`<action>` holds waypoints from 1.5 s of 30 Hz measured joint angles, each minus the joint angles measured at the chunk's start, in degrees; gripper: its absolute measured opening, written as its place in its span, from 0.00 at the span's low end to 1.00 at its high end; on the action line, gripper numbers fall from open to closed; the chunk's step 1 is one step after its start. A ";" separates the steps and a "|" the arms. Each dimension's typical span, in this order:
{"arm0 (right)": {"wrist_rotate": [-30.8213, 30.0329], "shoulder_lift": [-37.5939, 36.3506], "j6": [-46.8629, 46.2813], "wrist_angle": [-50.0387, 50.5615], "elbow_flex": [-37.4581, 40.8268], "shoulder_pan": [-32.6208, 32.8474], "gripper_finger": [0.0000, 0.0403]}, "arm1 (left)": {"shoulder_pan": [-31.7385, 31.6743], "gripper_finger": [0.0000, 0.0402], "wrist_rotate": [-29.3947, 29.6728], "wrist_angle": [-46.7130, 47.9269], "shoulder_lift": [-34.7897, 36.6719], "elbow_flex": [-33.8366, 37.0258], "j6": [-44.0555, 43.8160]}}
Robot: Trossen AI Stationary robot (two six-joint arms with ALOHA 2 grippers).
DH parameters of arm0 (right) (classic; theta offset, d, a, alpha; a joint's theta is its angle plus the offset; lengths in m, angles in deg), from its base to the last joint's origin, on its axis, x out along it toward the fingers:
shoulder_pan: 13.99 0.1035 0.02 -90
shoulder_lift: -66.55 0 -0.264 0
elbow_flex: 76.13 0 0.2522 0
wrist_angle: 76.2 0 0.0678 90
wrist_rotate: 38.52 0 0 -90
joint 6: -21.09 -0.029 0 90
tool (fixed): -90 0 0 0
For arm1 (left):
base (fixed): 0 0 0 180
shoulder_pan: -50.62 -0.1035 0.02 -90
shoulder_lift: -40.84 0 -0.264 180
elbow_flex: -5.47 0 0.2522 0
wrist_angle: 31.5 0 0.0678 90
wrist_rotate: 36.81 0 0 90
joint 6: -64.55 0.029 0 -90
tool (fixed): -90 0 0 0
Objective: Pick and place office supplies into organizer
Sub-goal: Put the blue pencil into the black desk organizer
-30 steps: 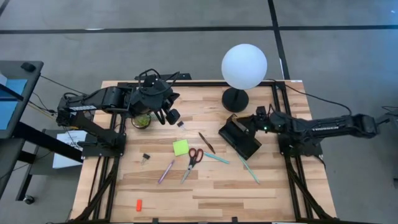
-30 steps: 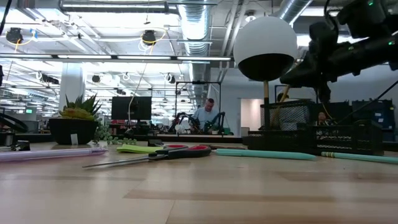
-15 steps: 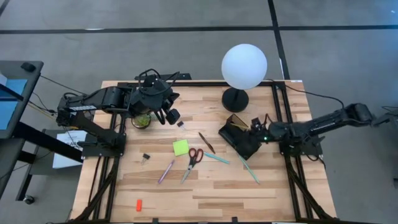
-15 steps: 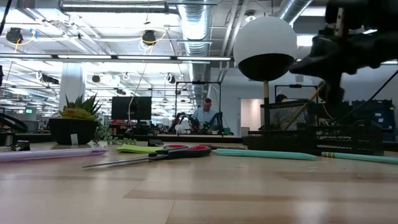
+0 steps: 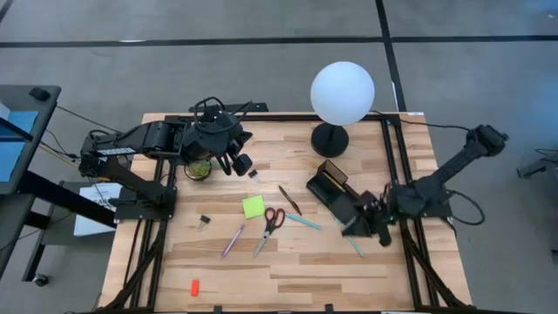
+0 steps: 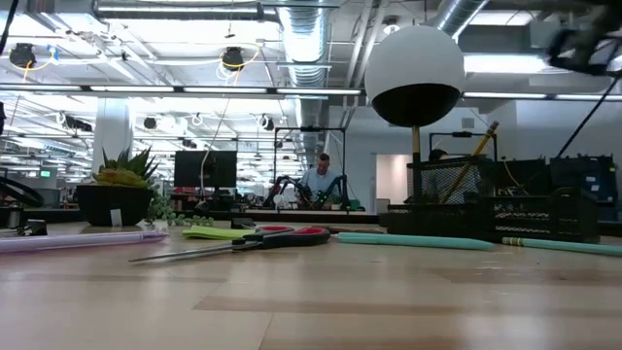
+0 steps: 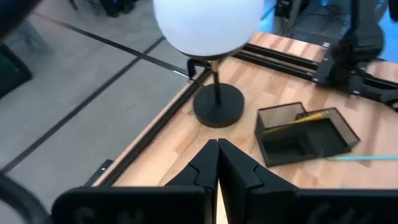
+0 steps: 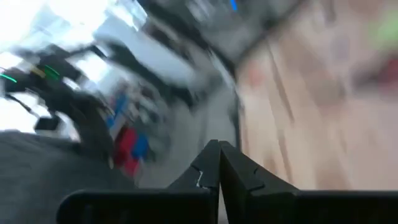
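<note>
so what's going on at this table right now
A two-armed robot is sorting office supplies into a black organizer. A yellow pencil already stands tilted in it. The right claw, shut and empty, moves raised by the table's right edge, just past the organizer and over a teal pen. The left claw waits shut near the potted plant. The scissors, sticky-note pad, purple pen, clip and red-orange piece lie loose on the table.
</note>
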 joint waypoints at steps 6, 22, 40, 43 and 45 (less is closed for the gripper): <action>2.06 9.56 -25.61 45.49 -14.23 11.28 0.00 | 0.06 0.00 -0.85 0.00 0.00 0.00 -0.22; 12.25 32.23 -39.80 28.94 -16.35 9.69 0.06 | 0.06 0.00 -1.44 0.00 0.00 0.00 -0.01; 25.66 35.27 -27.83 25.36 -16.38 -1.05 0.08 | 0.17 0.00 -3.78 1.43 0.00 0.00 0.23; 26.15 36.67 -27.47 25.51 -16.38 -1.18 0.08 | 0.17 0.00 -3.78 2.63 0.00 0.00 0.24; 27.94 37.55 -25.95 25.59 -16.38 -1.09 0.10 | 0.17 0.00 -3.78 3.15 0.00 0.00 0.24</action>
